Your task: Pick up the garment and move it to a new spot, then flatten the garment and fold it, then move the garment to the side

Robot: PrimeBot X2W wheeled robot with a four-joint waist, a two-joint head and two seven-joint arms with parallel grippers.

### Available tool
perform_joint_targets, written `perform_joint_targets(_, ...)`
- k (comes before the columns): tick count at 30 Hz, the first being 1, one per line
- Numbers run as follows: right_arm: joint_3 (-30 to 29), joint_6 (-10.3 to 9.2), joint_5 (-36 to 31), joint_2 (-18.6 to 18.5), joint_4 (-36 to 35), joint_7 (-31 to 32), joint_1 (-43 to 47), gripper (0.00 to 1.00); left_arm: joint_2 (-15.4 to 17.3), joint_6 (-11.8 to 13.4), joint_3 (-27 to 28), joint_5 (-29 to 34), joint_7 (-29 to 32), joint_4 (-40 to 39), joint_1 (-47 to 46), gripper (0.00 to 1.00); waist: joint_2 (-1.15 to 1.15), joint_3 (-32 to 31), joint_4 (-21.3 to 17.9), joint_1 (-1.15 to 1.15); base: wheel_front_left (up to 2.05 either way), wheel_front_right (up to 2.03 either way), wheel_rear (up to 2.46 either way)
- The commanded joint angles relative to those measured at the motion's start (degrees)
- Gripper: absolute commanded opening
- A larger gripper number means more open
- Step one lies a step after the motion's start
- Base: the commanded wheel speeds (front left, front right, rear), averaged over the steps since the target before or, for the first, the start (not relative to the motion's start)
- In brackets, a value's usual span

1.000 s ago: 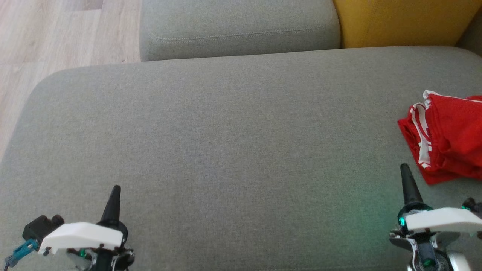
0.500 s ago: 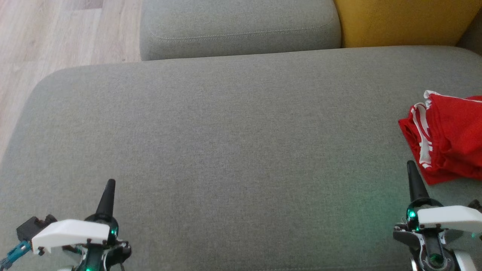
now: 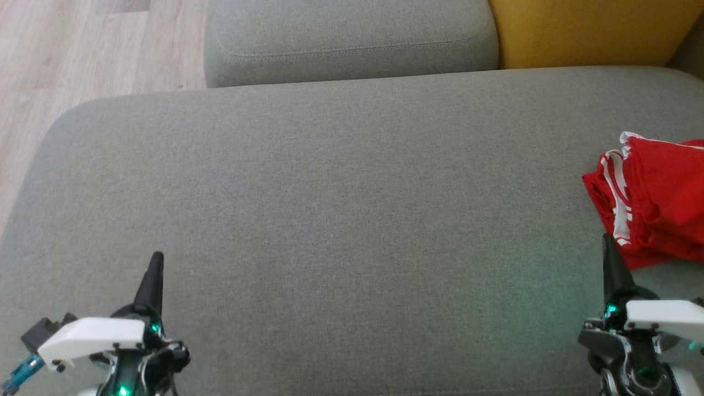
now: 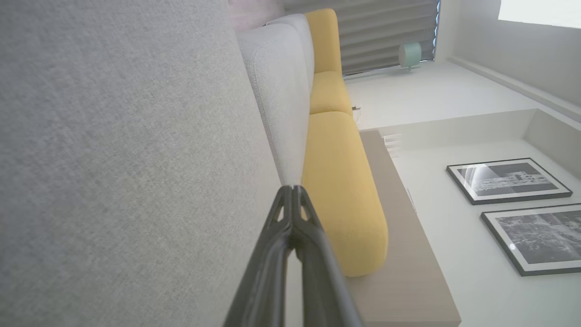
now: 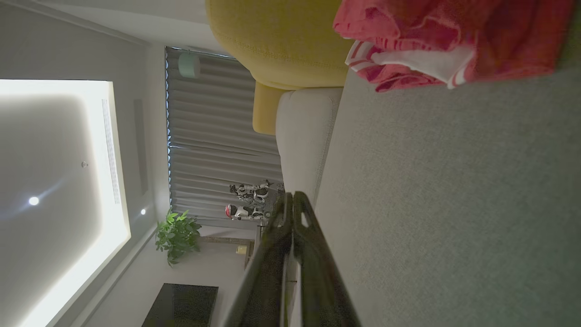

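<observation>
The garment (image 3: 654, 203) is a red piece of clothing with white stripes, folded into a bundle at the right edge of the grey sofa seat (image 3: 341, 220). The right wrist view has the garment (image 5: 454, 41) along its top edge. My right gripper (image 3: 608, 242) is shut and empty, its tip just at the bundle's near-left corner. At the lower left, far from the garment, my left gripper (image 3: 157, 258) is shut with nothing in it. In each wrist view the fingertips meet: left gripper (image 4: 294, 190), right gripper (image 5: 292, 196).
A grey back cushion (image 3: 346, 38) and a yellow cushion (image 3: 594, 30) line the far side of the seat. Wooden floor (image 3: 66, 60) lies beyond the seat's left edge. The wide middle of the seat is bare fabric.
Both grippers have drifted outward, the left one to the left and the right one to the right, nearer the garment's near corner. The garment has not moved.
</observation>
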Motion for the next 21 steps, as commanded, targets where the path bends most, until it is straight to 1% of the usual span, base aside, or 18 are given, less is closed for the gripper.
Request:
perform_joint_targets(1, 0.8, -0.04, 1.7, -0.9, -1.7, 0.2, -3.1, 0.0, 0.3, -0.8, 2.6, -1.3, 0.5, -1.6, -3.6, 0.0, 0.0, 0.0, 0.0, 0.0, 0.0, 0.0, 0.0)
perform_joint_targets(14, -0.1, -0.04, 10.6, -0.9, -0.6, 0.6, -4.2, 0.0, -1.0, -2.8, 5.3, -9.1, 2.6, -0.9, -4.8, 0.0, 0.0, 0.1, 0.0, 0.0, 0.0, 0.0, 0.0)
perform_joint_targets(21, -0.2, -0.04, 10.7, -0.8, -0.6, 0.7, -4.2, 0.0, -1.1, -2.8, 5.5, -9.2, 2.8, -0.9, -4.9, 0.0, 0.0, 0.1, 0.0, 0.0, 0.0, 0.0, 0.0)
